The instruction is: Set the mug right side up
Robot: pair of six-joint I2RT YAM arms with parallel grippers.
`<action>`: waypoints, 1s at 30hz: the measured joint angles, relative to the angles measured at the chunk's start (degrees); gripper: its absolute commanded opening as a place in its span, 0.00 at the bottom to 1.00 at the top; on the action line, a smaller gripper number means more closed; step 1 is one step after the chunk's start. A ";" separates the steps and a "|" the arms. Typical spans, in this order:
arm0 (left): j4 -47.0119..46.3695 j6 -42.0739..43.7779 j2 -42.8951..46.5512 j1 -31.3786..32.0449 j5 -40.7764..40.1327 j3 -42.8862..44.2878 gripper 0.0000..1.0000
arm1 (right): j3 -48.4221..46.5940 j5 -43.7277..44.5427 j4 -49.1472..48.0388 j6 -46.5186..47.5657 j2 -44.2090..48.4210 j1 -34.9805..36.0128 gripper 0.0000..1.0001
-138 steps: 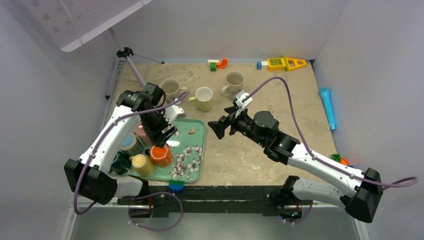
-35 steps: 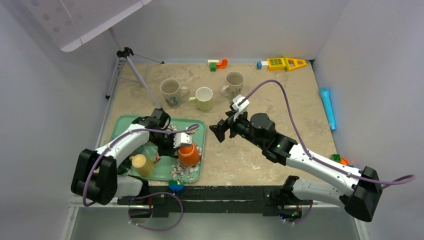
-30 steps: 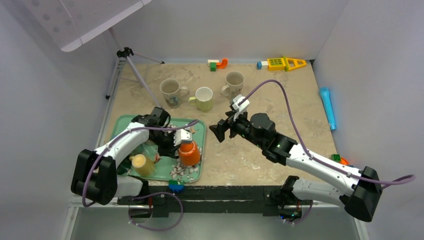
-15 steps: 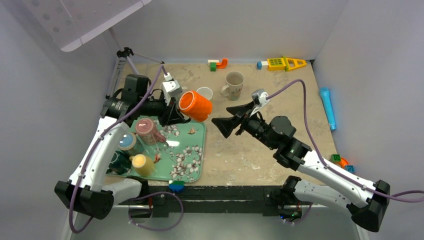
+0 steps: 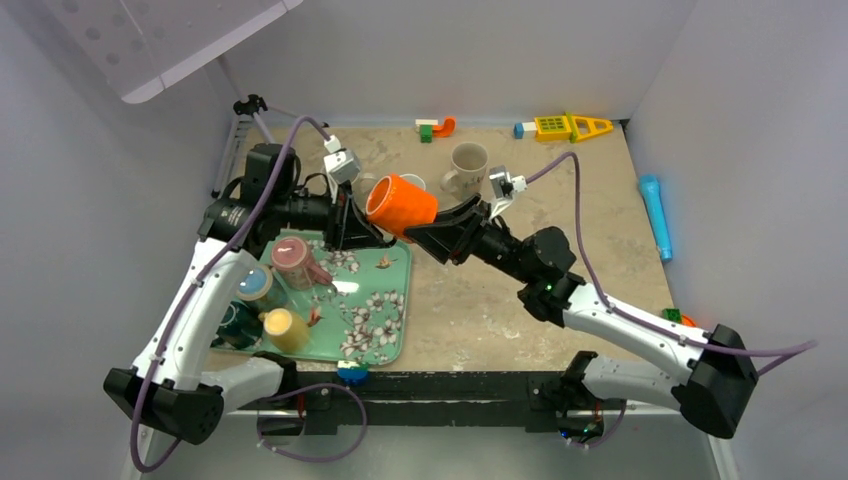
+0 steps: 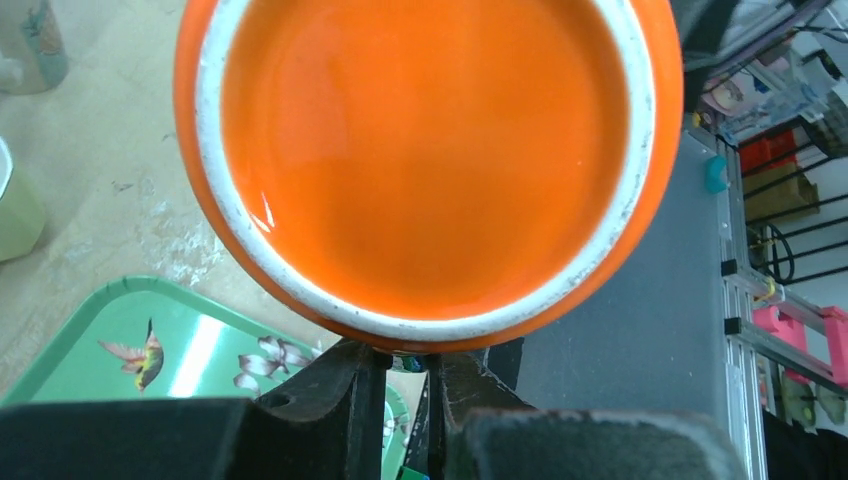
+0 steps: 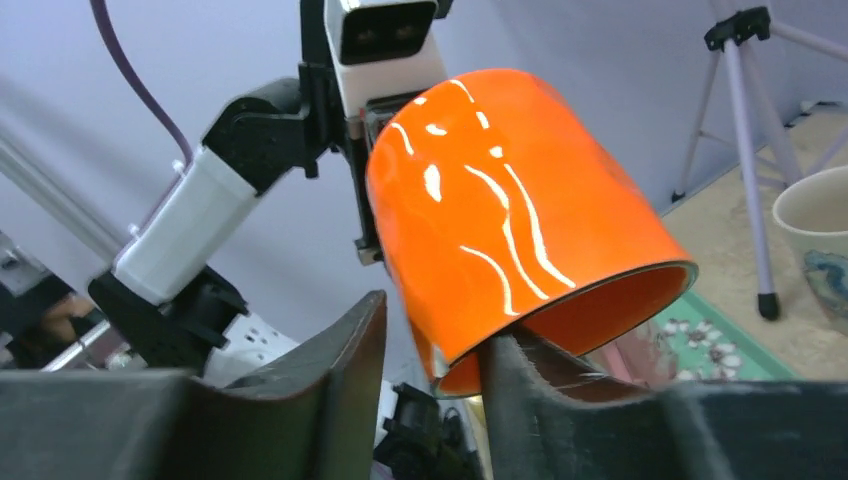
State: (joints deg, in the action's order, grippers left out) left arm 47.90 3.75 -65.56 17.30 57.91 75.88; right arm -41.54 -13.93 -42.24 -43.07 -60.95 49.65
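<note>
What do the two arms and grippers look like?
Left arm and right arm: white links, black joints and bases. A purple cable runs to each wrist, beside a small white camera block. Left gripper and right gripper: black, broad tapering fingers.

left claw (image 6: 405, 368): pinched, aloft | right claw (image 7: 432, 350): jaws apart, aloft

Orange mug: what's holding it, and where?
The left gripper pinches the orange mug at its base end; the right gripper straddles its rim, not clamped.

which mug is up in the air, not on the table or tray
The orange mug, held tilted in mid-air; the other mugs all rest on the table or on the green tray.
</note>
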 measured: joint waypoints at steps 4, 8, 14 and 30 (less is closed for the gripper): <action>-2.23 -0.17 -0.17 0.44 1.07 -0.68 0.13 | -0.02 -3.98 -5.57 -2.97 -2.89 -0.09 0.00; -0.48 2.62 -0.33 0.90 0.72 -0.37 1.00 | -1.03 -3.85 -1.46 -0.17 -1.36 0.02 0.00; 5.88 11.41 1.20 1.05 -16.37 1.22 1.00 | -13.25 12.00 31.17 10.93 -1.07 -5.90 0.00; 20.04 32.65 -4.76 -1.07 -46.16 -6.01 0.82 | -24.94 24.94 79.08 29.64 -32.63 -16.61 0.00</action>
State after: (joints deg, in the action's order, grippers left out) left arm 67.94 36.40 -70.32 16.23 11.75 69.87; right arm -66.48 11.00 36.84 -13.43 -93.58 33.04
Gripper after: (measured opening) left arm 0.812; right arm 0.070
